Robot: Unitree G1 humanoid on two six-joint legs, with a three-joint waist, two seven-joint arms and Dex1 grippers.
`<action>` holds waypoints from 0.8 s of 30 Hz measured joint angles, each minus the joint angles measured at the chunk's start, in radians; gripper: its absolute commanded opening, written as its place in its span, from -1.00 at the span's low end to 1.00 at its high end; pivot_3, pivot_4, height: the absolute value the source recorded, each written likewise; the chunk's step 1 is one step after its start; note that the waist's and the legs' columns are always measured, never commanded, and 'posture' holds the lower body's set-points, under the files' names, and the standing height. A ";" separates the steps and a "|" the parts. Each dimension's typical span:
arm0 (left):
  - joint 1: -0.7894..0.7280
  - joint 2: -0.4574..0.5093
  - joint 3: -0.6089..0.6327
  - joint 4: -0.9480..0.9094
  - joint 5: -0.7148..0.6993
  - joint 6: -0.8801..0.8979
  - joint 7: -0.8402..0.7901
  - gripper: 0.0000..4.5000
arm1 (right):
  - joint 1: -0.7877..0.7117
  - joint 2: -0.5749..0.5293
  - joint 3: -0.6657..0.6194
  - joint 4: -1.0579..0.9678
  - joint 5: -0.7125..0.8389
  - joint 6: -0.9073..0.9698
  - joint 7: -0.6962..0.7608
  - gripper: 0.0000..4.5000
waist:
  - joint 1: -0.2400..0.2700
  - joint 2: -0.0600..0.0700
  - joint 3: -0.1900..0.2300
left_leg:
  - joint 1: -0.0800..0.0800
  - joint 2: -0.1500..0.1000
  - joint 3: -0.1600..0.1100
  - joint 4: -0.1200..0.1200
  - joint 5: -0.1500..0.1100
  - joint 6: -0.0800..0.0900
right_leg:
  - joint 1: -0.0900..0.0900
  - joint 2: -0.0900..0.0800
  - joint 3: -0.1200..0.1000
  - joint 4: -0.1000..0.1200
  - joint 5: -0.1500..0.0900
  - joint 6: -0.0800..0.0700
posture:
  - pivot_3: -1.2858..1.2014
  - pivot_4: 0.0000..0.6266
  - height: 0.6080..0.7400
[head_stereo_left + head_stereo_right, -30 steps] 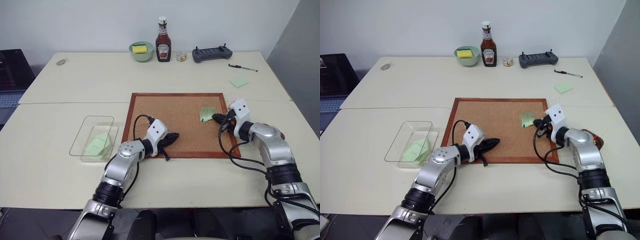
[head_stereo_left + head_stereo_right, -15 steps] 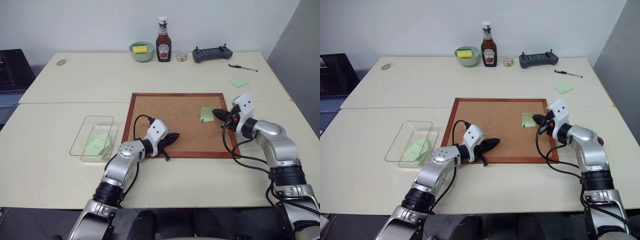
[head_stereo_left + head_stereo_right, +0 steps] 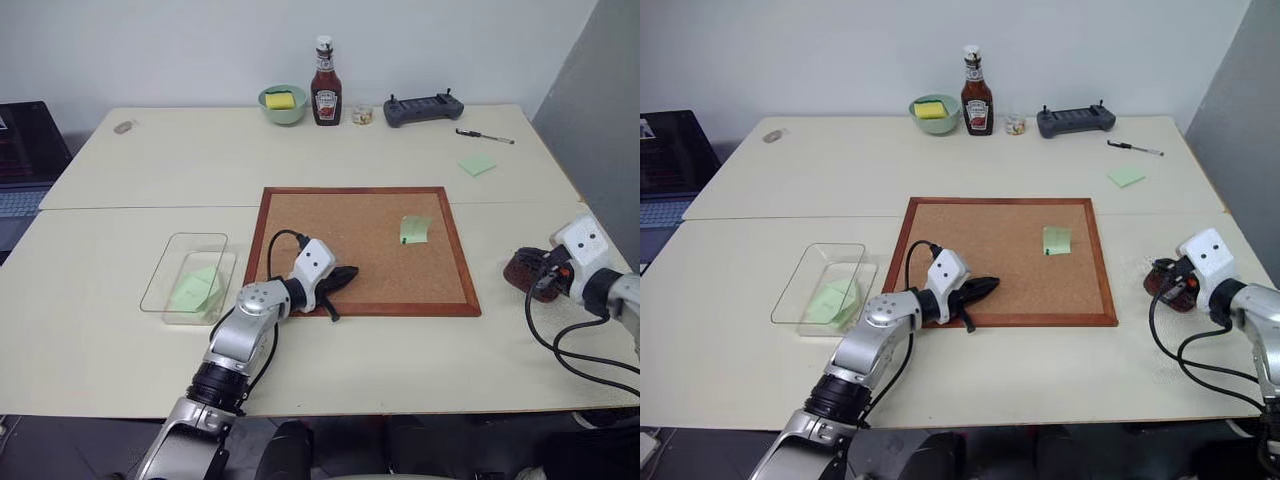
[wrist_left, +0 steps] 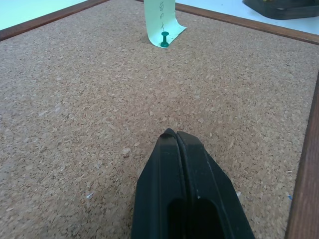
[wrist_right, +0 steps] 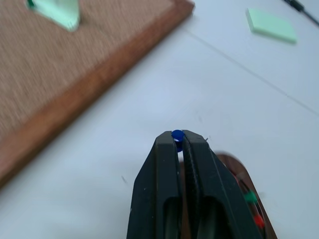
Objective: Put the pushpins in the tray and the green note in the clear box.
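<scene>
My right gripper (image 5: 177, 139) is shut on a blue pushpin (image 5: 177, 134) and hovers over the dark reddish-brown tray (image 3: 512, 276), right of the corkboard. A green pin (image 5: 250, 197) and a red pin (image 5: 257, 219) lie in the tray (image 5: 233, 163). The green note (image 3: 414, 228) sits on the corkboard (image 3: 330, 215), held by a green pushpin (image 4: 164, 37) at its lower corner. My left gripper (image 3: 350, 272) rests shut and empty on the board's front left part. The clear box (image 3: 170, 252) stands left of the board with green paper (image 3: 197, 288) inside.
At the table's far edge stand a green bowl (image 3: 283, 102) with a yellow sponge, a ketchup bottle (image 3: 325, 90), a small jar (image 3: 362, 114), a black controller (image 3: 424, 107) and a pen (image 3: 485, 136). A green sticky pad (image 3: 478, 165) lies back right. A laptop (image 3: 25, 150) sits far left.
My right gripper pulled away from the green note and swung right, off the corkboard, to above the tray, carrying the blue pin. The left arm stayed still.
</scene>
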 measured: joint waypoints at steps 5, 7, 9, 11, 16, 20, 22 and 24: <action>-0.007 0.000 -0.001 0.012 0.001 -0.008 -0.013 -1.00 | 0.031 -0.022 0.006 0.016 -0.038 -0.008 0.003 -0.98 | 0.001 0.001 0.000 | 0.000 0.000 0.000 0.000 0.000 0.000 | 0.000 0.000 0.000 0.000 0.000 0.000 | 0.03 -0.52 1.00; -0.007 -0.001 -0.002 0.014 0.001 -0.013 -0.013 -1.00 | 0.035 -0.032 0.009 0.019 -0.045 -0.008 0.004 -0.98 | 0.002 0.001 0.000 | 0.000 0.000 0.000 0.000 0.000 0.000 | 0.000 0.000 0.000 0.000 0.000 0.000 | 0.03 -0.52 1.00; -0.007 -0.001 -0.003 0.015 0.002 -0.015 -0.014 -1.00 | 0.036 -0.036 0.010 0.024 -0.055 -0.008 0.002 -0.98 | 0.002 0.001 0.000 | 0.000 0.000 0.000 0.000 0.000 0.000 | 0.000 0.000 0.000 0.000 0.000 0.000 | 0.03 -0.52 1.00; -0.007 -0.001 -0.003 0.015 0.002 -0.016 -0.014 -1.00 | 0.036 -0.036 0.011 0.037 -0.064 -0.008 0.000 -0.76 | 0.002 0.001 0.000 | 0.000 0.000 0.000 0.000 0.000 0.000 | 0.000 0.000 0.000 0.000 0.000 0.000 | 0.03 -0.52 1.00; -0.008 -0.001 -0.004 0.016 0.003 -0.017 -0.014 -1.00 | 0.032 -0.036 0.017 0.062 -0.077 -0.008 0.001 -0.39 | 0.003 0.001 0.000 | 0.000 0.000 0.000 0.000 0.000 0.000 | 0.000 0.000 0.000 0.000 0.000 0.000 | 0.03 -0.52 1.00; -0.008 -0.001 -0.004 0.016 0.003 -0.017 -0.014 -1.00 | 0.013 -0.036 0.014 0.063 -0.072 -0.004 0.002 -0.20 | 0.003 0.001 0.000 | 0.000 0.000 0.000 0.000 0.000 0.000 | 0.000 0.000 0.000 0.000 0.000 0.000 | 0.03 -0.52 1.00; -0.008 -0.001 -0.005 0.016 0.003 -0.017 -0.014 -1.00 | 0.011 -0.036 0.003 0.062 -0.052 0.010 0.007 -0.20 | 0.003 0.001 0.000 | 0.000 0.000 0.000 0.000 0.000 0.000 | 0.000 0.000 0.000 0.000 0.000 0.000 | 0.03 -0.52 1.00; -0.008 -0.001 -0.005 0.016 0.003 -0.017 -0.014 -1.00 | 0.012 -0.036 -0.020 0.054 -0.022 0.033 0.022 -0.20 | 0.003 0.001 -0.001 | 0.000 0.000 0.000 0.000 0.000 0.000 | 0.000 0.000 0.000 0.000 0.000 0.000 | 0.03 -0.52 1.00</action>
